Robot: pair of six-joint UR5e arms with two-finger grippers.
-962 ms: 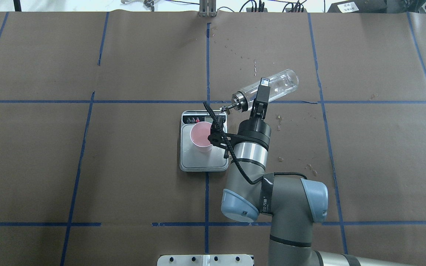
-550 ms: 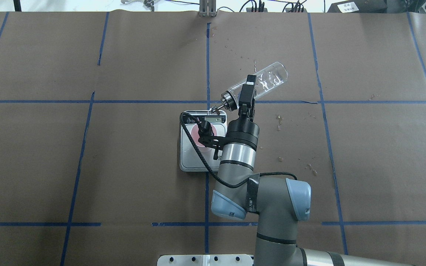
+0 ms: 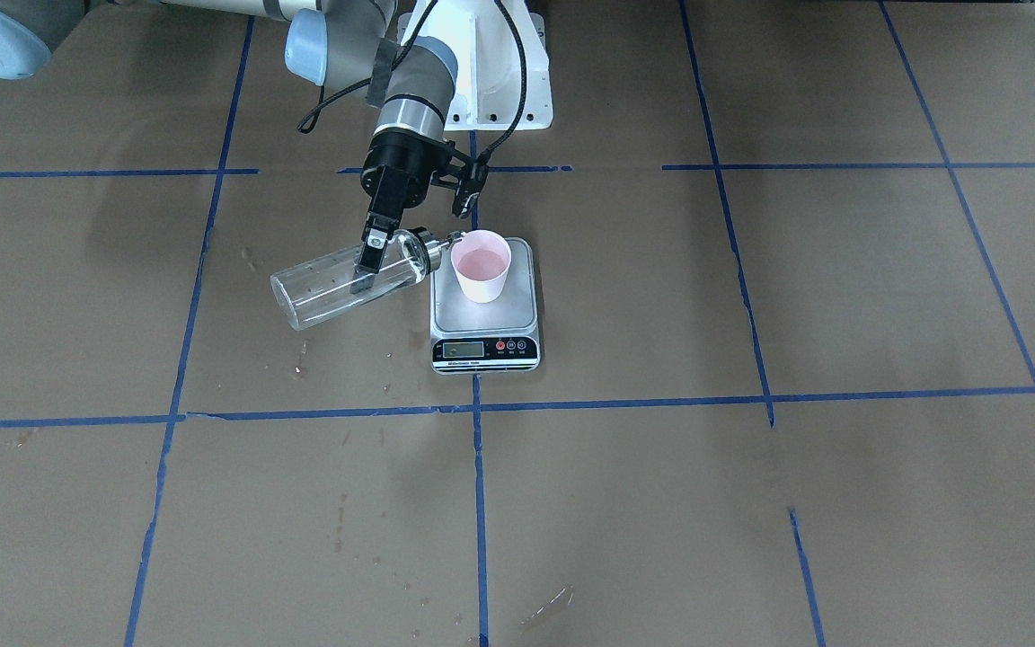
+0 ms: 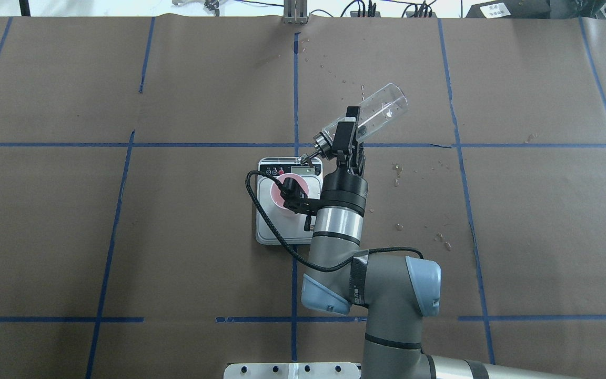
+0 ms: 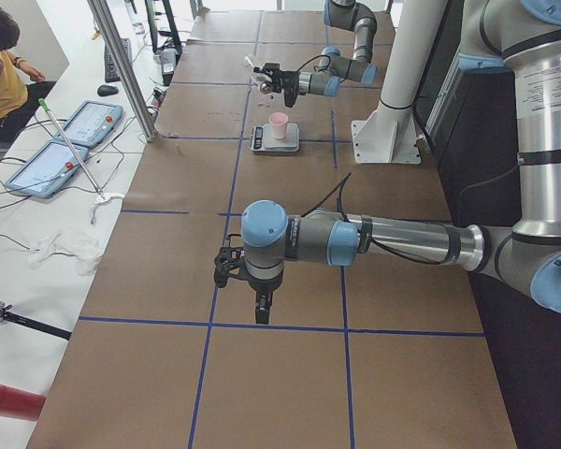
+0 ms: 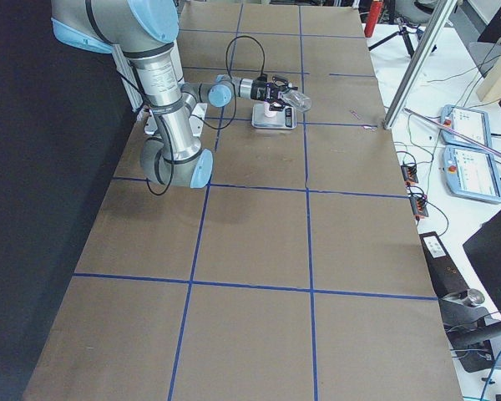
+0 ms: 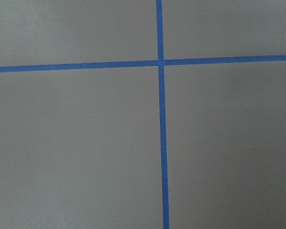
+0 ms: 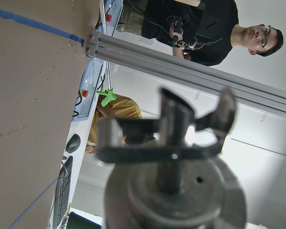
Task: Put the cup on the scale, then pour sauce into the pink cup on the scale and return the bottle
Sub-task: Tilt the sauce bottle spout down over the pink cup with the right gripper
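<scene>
Bottle [image 4: 382, 108]: rigid smooth glass, slippery, breakable | right hand [image 4: 349, 130] clamps body near neck | left hand [image 5: 260, 307]: grip state indiscernible

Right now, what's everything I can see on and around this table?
cup: one, pale pink, standing on the scale.
scale: one, silver with black front strip, mid-table.
bottle: one, clear glass, silver spout, held tilted, spout toward the cup.
droplets: several, clear, on the table beside the scale.
table: one, brown cover, blue tape lines.
people: two, one in black, one in yellow, beyond the table's edge.
right gripper: black, shut on the bottle.
left gripper: black, over bare table; open or shut unclear.
</scene>
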